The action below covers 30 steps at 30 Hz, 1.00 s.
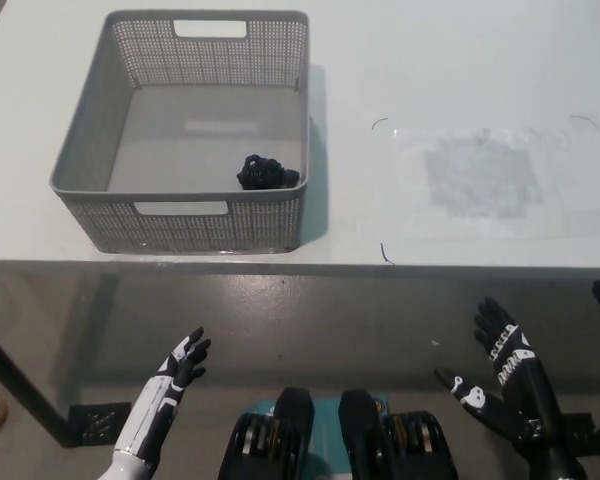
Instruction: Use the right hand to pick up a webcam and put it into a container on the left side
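One thing left: nothing on the table still calls for a grasp, so I judge the task done, apart from the arms settling.
Table (460, 60): white, the biggest thing in view; its near edge runs across the middle of the head view. A paler square patch lies on it, well to the right of the basket, with nothing on that patch.
Basket (90, 150): grey, perforated, with handle slots in its far and near walls; it stands on the table's left part, wholly on the top, its near wall close to the table edge.
Right hand (500, 375): black, below the table edge and well to the right of the basket, over the floor. Fingers straight and close together, thumb out to the side; it holds nothing and touches nothing.
Left hand (180, 360): white, resting below the table edge, roughly under the basket's near wall. Fingers straight and slightly apart, empty, clear of the table.
Webcam (265, 173): small, black, a lumpy shape with what looks like its cord bunched against it. It lies on the basket floor, in the near right corner, just beside the right wall. Whether it touches that wall I cannot tell.
Done: webcam inside the basket, right hand free of it.
Left: by my reading, no further handling.
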Each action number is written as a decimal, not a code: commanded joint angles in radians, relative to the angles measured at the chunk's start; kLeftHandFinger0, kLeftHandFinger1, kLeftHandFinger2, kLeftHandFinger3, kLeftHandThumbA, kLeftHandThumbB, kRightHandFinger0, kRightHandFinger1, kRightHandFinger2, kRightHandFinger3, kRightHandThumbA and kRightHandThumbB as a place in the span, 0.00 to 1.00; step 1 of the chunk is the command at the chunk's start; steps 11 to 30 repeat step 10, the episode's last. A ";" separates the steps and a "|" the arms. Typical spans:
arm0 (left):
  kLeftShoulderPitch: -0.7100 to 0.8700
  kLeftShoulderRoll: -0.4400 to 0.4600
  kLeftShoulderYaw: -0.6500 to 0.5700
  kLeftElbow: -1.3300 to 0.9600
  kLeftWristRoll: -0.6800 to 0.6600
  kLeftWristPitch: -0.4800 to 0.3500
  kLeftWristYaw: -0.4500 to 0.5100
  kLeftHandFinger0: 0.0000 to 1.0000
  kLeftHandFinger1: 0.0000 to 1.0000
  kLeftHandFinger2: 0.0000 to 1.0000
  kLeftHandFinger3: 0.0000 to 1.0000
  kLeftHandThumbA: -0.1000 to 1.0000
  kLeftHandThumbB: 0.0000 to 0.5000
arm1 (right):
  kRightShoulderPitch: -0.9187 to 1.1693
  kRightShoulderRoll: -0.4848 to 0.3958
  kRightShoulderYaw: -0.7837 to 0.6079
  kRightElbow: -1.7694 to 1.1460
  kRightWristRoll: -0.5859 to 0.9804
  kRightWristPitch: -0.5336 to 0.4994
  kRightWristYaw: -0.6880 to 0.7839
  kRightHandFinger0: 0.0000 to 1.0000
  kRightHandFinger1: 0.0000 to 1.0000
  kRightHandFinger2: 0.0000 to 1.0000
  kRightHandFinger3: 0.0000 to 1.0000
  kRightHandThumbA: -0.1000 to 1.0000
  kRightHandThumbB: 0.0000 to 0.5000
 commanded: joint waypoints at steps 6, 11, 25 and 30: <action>0.007 0.000 0.008 -0.020 -0.016 -0.024 -0.002 1.00 1.00 1.00 1.00 1.00 0.36 | 0.000 -0.002 0.003 -0.020 0.001 -0.047 0.024 1.00 1.00 1.00 1.00 1.00 0.45; 0.015 -0.003 0.006 -0.029 -0.010 -0.018 0.000 1.00 1.00 1.00 1.00 1.00 0.32 | 0.011 -0.007 0.005 -0.034 0.000 -0.025 0.028 1.00 1.00 1.00 1.00 1.00 0.45; 0.015 -0.003 0.006 -0.029 -0.010 -0.018 0.000 1.00 1.00 1.00 1.00 1.00 0.32 | 0.011 -0.007 0.005 -0.034 0.000 -0.025 0.028 1.00 1.00 1.00 1.00 1.00 0.45; 0.015 -0.003 0.006 -0.029 -0.010 -0.018 0.000 1.00 1.00 1.00 1.00 1.00 0.32 | 0.011 -0.007 0.005 -0.034 0.000 -0.025 0.028 1.00 1.00 1.00 1.00 1.00 0.45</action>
